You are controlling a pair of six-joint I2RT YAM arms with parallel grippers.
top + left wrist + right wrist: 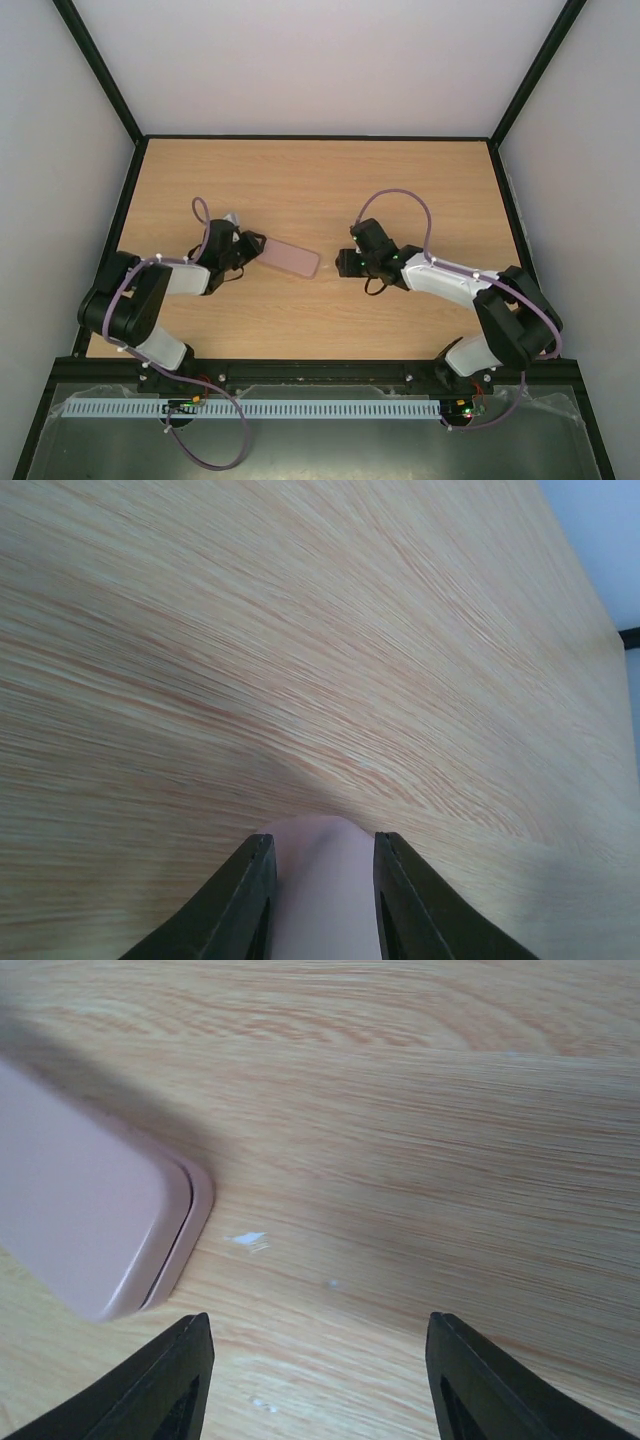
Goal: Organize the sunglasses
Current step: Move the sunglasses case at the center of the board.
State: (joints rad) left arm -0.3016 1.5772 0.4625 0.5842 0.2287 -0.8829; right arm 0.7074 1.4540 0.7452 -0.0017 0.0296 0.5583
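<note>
The sunglasses are not in view in any frame. A closed pink oblong case [292, 258] lies on the wooden table [320, 190], left of centre. My left gripper [250, 246] is shut on the case's left end. In the left wrist view the case [325, 905] fills the gap between the two fingers of the left gripper [320, 845]. My right gripper [342, 263] is open and empty, just off the case's right end. In the right wrist view the right gripper [318, 1332] is above bare wood, with the case's corner [80, 1210] at the left.
Black frame rails [318, 137] and white walls bound the table at the back and sides. A small white mark [248, 1239] is on the wood beside the case. No cloth is in view.
</note>
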